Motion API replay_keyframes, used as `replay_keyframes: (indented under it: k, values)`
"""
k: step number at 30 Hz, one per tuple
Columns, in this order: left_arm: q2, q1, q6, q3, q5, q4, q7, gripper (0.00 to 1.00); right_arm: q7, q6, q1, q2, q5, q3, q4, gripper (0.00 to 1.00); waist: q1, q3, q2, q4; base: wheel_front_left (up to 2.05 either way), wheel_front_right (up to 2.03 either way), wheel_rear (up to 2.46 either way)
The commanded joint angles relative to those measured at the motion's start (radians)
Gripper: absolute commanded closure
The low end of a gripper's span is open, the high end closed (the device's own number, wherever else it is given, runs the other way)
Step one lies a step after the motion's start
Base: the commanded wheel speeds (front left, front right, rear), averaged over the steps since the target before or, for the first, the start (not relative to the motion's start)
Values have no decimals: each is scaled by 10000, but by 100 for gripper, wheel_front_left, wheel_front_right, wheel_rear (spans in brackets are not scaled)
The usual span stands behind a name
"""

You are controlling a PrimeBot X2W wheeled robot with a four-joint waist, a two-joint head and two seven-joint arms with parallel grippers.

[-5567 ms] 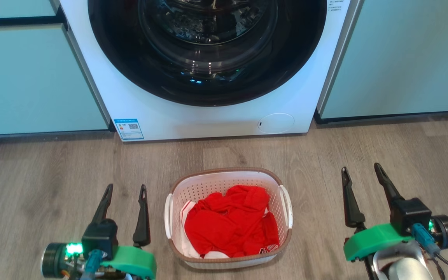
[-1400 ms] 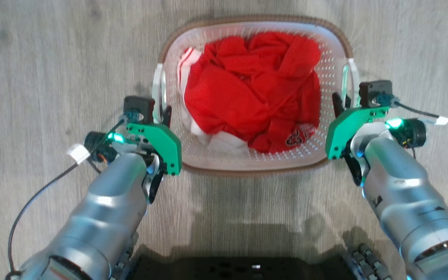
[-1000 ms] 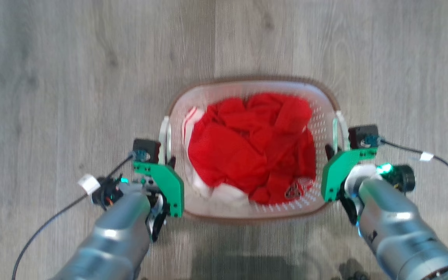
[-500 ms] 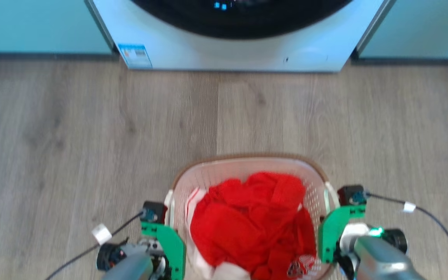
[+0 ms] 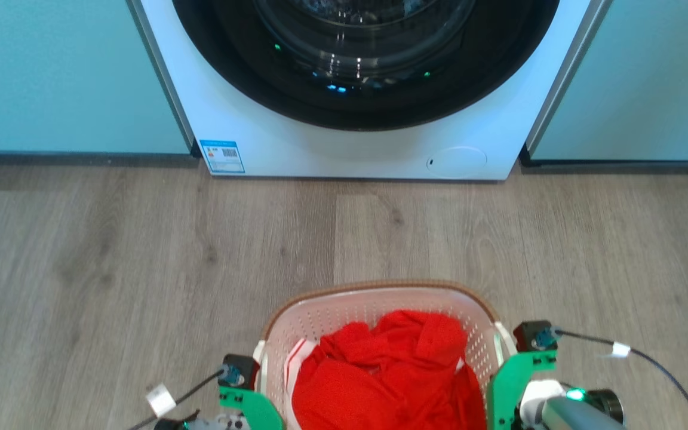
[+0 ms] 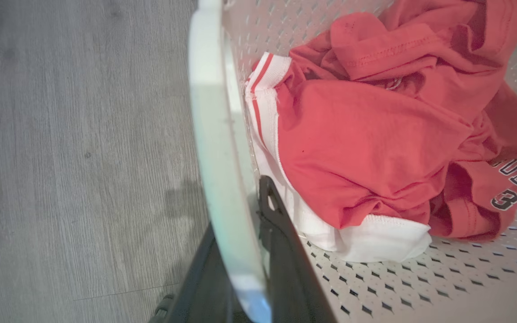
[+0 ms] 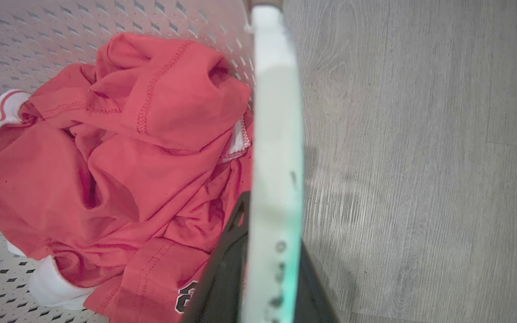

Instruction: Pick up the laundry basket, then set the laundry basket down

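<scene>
Head view: the laundry basket (image 5: 380, 288) sits at six o'clock, brown rim up, red clothes (image 5: 392, 376) heaped inside. At its nine o'clock, the left claw (image 6: 240, 215) is clenched on the white side handle (image 6: 213, 134), one finger inside the wall, one outside. Three o'clock, same story: the right claw (image 7: 274, 233) is clamped over the other handle (image 7: 276, 112). Wood floor (image 5: 141, 251) all round, and the washer (image 5: 350, 149) is at twelve, well apart.
</scene>
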State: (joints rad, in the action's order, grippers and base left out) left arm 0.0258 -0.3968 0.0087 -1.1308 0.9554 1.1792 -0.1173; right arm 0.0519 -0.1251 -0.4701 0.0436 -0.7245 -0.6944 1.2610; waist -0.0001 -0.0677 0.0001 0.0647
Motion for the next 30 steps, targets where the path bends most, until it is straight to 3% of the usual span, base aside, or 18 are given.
replay_keyframes:
  k: [1,30]
  values:
    - [244,-27,3,-76,11,34,-164,100,82,-56,-6,66,-99,-232,-125,100,1,174,-1,39,0,0,0]
    - [244,19,124,-788,594,183,-410,100,201,-56,-76,66,-944,-1223,67,100,1,443,-1,-34,0,0,0]
